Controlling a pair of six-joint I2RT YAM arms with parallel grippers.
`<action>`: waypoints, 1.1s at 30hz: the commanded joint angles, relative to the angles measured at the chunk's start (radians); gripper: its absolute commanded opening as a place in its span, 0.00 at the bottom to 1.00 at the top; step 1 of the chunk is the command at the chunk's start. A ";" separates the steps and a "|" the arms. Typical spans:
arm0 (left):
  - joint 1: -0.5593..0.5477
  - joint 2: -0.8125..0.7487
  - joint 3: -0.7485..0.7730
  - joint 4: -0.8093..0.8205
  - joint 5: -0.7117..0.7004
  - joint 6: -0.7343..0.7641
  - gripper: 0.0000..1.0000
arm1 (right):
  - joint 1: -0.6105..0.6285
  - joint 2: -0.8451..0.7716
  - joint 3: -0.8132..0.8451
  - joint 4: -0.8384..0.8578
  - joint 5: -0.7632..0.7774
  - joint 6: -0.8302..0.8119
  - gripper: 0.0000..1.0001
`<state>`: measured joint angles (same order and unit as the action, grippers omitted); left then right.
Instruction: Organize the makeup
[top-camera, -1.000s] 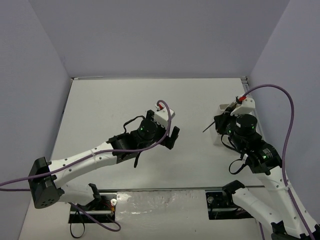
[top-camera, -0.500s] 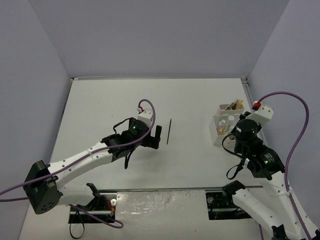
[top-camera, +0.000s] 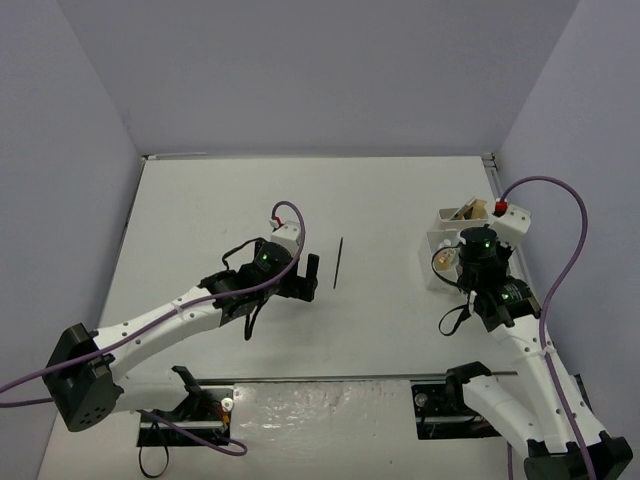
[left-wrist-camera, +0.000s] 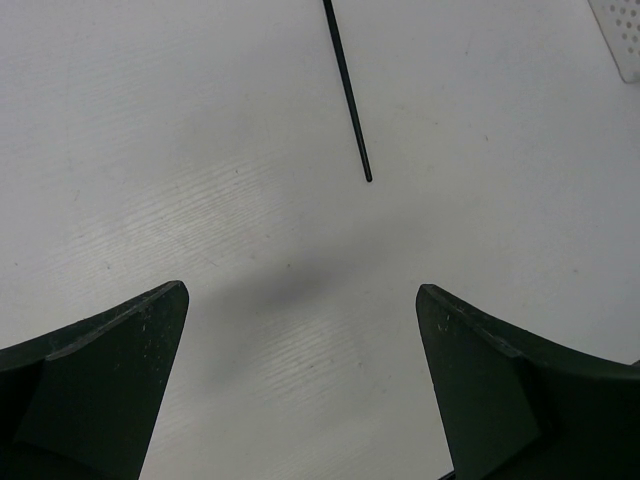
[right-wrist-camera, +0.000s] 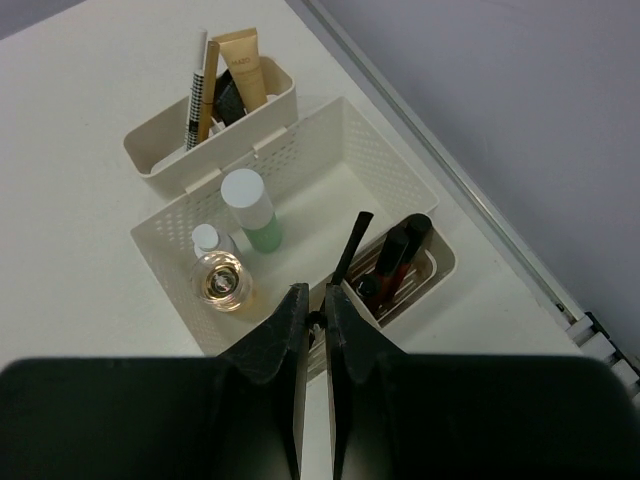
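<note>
A thin black stick (top-camera: 338, 263) lies alone on the table, just right of my left gripper (top-camera: 305, 277). In the left wrist view the same stick (left-wrist-camera: 348, 90) lies ahead of the open, bare left gripper (left-wrist-camera: 300, 295). My right gripper (right-wrist-camera: 312, 300) is shut on another black stick (right-wrist-camera: 352, 245), which slants up over the white tray (right-wrist-camera: 385, 150). In the tray stand a green-based bottle (right-wrist-camera: 255, 210), a small white-capped bottle (right-wrist-camera: 207, 240) and a round amber bottle (right-wrist-camera: 220, 282). Red and black sticks (right-wrist-camera: 395, 262) lie in its small side compartment.
A separate white bin (right-wrist-camera: 160, 150) behind the tray holds a beige tube (right-wrist-camera: 243, 68), a white stick (right-wrist-camera: 194, 95) and a tan stick (right-wrist-camera: 208, 92). The tray (top-camera: 440, 216) sits by the table's right edge, close to the right wall.
The left arm drew back to the left, uncovering the black stick on the table. The right gripper carried its black stick from left of the tray to above it.
</note>
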<state>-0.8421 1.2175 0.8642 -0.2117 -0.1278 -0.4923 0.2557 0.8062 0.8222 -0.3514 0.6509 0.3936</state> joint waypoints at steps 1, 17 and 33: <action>0.011 -0.042 -0.005 0.050 0.012 -0.023 0.97 | -0.059 0.029 -0.028 0.141 -0.081 -0.001 0.00; 0.014 0.026 0.049 0.038 0.018 -0.040 0.97 | -0.095 0.060 -0.049 0.160 -0.146 0.007 0.46; 0.014 0.426 0.433 -0.137 0.023 -0.102 0.84 | -0.095 -0.112 0.128 0.035 -0.272 -0.065 1.00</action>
<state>-0.8356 1.5892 1.1733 -0.2777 -0.0937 -0.5571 0.1686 0.7421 0.8974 -0.3214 0.4215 0.3501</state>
